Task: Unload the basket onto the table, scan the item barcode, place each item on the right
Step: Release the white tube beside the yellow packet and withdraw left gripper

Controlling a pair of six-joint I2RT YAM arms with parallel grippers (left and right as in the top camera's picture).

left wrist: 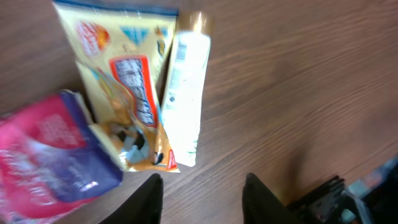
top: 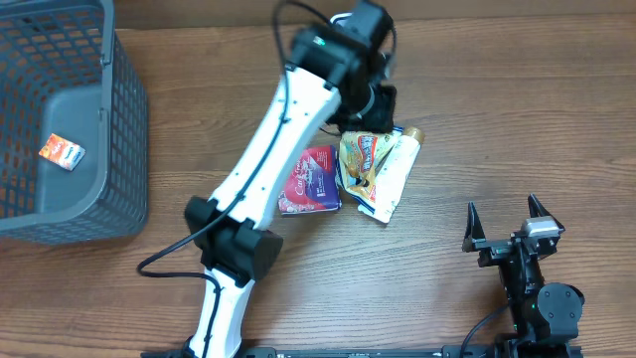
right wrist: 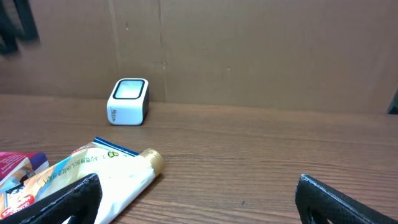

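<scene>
At the near edge of the wood-grain table point(top: 447, 99), the right gripper point(top: 502, 206) sits idle, its black jaws spread wide around nothing. Mid-table lie three candidate items in a tight cluster. A glossy pink-red pouch point(top: 310, 181), crinkled and flat, touches a shiny yellow snack pouch point(left wrist: 124, 81) with a sealed blue top edge. A smooth white tube point(left wrist: 183, 93) with a gold cap lies alongside the pouch. The left gripper point(left wrist: 204, 183) moves quickly, high over this cluster, its dark fingers point(left wrist: 152, 199) parted and gripping nothing.

The step in hand appears to be the pickup, and which item is meant cannot be told. The next move would call for lowering onto one item and closing on a thin, slippery film or a rounded tube. The item's printed code would then have to face the reader.

Beyond, a small white barcode scanner point(right wrist: 127, 101), boxy with rounded corners and a pale window on top, stands against a cardboard backdrop. Off to the left, a rigid grey mesh basket point(top: 129, 149) holds one small orange-and-white packet point(top: 62, 150).
</scene>
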